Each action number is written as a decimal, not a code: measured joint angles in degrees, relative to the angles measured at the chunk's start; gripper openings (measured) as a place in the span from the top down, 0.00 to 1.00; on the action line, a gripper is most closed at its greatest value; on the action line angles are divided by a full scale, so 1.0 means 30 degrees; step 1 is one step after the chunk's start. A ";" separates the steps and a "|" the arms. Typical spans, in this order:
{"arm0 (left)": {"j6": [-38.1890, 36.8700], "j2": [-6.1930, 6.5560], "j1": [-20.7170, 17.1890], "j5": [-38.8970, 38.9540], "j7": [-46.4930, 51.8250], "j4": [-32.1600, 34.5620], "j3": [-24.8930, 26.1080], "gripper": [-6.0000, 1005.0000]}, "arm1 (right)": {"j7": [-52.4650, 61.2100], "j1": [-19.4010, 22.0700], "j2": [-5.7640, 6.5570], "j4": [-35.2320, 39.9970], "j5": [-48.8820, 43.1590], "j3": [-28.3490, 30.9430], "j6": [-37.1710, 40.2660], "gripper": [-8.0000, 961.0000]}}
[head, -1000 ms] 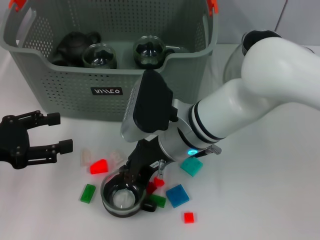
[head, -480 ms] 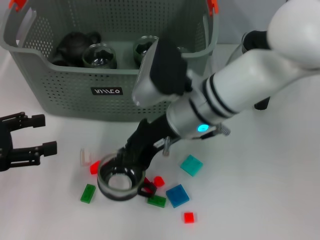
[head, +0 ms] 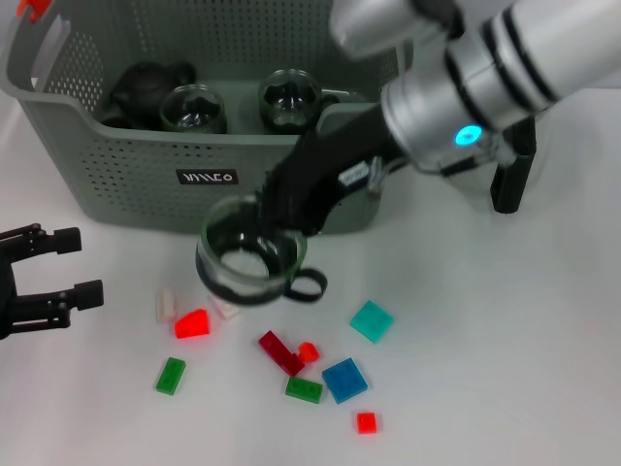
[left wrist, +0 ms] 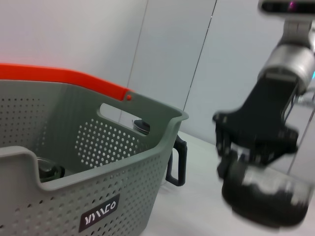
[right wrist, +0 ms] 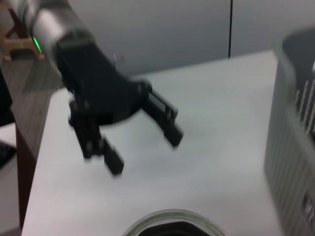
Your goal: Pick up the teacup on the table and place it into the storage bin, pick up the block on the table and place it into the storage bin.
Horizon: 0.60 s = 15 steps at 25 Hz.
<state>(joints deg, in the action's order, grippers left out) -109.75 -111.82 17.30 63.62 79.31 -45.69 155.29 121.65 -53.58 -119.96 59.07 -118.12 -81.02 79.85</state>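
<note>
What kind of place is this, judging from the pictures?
Probably a robot lab or test bench: a plain white table, a grey-green storage bin holding tea ware, scattered small coloured blocks, and bare panelled walls behind.

Lab (plain white table (head: 505,349))

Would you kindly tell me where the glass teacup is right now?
In the head view, the glass teacup hangs from the right gripper, above the table, just before the storage bin.

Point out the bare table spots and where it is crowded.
Bare: table right of the teal block, and the strip between left tool and storage bin. Crowded: blocks below the teacup held by the right tool.
</note>
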 joint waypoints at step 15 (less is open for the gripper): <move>-0.0015 -0.0375 0.0458 -0.0025 -0.0024 0.0027 -0.1161 0.14 | 0.3457 -0.3922 0.0776 0.3188 -0.4652 0.6757 0.1811 0.91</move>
<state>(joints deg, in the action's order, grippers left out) -109.79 -112.94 18.68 63.54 79.24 -45.61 151.81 132.02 -65.35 -117.63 68.63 -132.08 -60.74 85.28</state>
